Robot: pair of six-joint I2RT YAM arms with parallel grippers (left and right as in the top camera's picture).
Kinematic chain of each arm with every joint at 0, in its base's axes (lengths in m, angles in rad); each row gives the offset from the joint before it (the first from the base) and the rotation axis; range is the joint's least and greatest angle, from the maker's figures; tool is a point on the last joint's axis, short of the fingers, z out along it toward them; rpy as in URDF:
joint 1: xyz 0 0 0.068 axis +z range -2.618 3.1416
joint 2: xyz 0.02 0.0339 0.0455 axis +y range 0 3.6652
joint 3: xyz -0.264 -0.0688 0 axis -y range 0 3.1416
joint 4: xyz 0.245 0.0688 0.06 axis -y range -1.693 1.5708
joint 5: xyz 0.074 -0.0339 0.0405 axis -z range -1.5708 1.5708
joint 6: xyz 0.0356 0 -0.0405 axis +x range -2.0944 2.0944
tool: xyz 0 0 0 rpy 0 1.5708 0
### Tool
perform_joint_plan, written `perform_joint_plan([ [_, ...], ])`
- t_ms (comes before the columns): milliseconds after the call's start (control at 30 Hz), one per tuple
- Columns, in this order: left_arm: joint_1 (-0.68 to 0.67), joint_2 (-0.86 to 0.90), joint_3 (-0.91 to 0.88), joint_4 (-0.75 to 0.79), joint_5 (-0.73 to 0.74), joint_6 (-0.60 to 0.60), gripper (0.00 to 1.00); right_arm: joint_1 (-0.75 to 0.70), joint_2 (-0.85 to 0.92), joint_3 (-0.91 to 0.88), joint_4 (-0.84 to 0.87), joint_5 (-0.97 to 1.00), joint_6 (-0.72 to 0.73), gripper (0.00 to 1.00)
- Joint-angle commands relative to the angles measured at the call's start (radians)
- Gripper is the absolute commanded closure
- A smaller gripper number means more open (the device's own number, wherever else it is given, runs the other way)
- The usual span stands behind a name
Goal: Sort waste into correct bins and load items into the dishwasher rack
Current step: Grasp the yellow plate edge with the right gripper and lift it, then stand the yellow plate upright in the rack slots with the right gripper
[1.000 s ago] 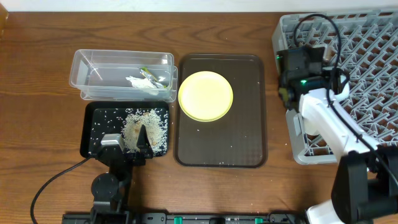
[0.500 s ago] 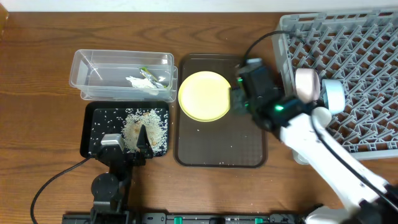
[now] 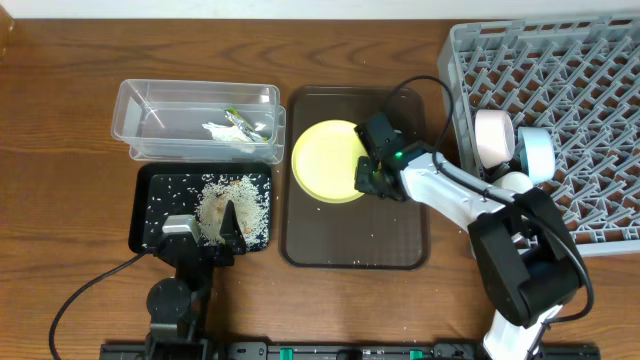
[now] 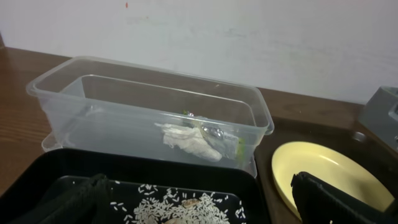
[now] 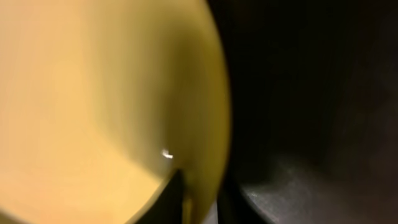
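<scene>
The round yellow plate [image 3: 325, 160] lies on the brown serving tray [image 3: 355, 240]. My right gripper [image 3: 366, 178] is at the plate's right rim, shut on it. In the right wrist view its two dark fingertips [image 5: 174, 199] pinch the yellow plate [image 5: 93, 93] rim between them. My left gripper [image 3: 207, 228] stands open over the black tray [image 3: 150, 215], which holds scattered rice grains [image 3: 235, 200]. The clear tub [image 3: 150, 110] holds white paper scraps [image 3: 222, 132] and the green wrapper [image 3: 240, 120]. A white bowl [image 3: 492, 140] and a light blue bowl [image 3: 538, 152] stand on edge in the grey dishwasher rack [image 3: 580, 100].
The rack fills the right side, its left wall close to the brown tray. The left wrist view shows the tub [image 4: 62, 81] just behind the black tray [image 4: 124, 168], with the plate [image 4: 317, 165] to the right. A black cable loops over the right arm.
My right arm has swung left from the rack to the plate and its jaws have closed on the rim. The plate has shifted slightly right. The left arm is still.
</scene>
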Motion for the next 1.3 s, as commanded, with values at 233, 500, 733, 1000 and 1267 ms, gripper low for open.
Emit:
perform_joint_plan([
  [233, 0.005, -0.006, -0.030, -0.017, -0.005, 0.010, 0.05, -0.117, -0.280, -0.002, -0.077, 0.229, -0.198, 0.99],
  [500, 0.005, -0.006, -0.030, -0.017, -0.005, 0.010, 0.05, -0.135, -0.652, -0.002, 0.043, 0.970, -0.603, 0.99],
  [733, 0.005, -0.006, -0.030, -0.017, -0.005, 0.010, 0.05, -0.249, -0.666, -0.003, 0.077, 1.332, -0.856, 0.99],
  [1000, 0.005, -0.006, -0.030, -0.017, -0.005, 0.010, 0.05, -0.495, -0.552, -0.003, 0.136, 1.281, -0.941, 0.99],
  [1267, 0.005, -0.006, -0.030, -0.017, -0.005, 0.010, 0.05, -0.570, -0.403, -0.003, 0.267, 1.205, -1.168, 0.99],
])
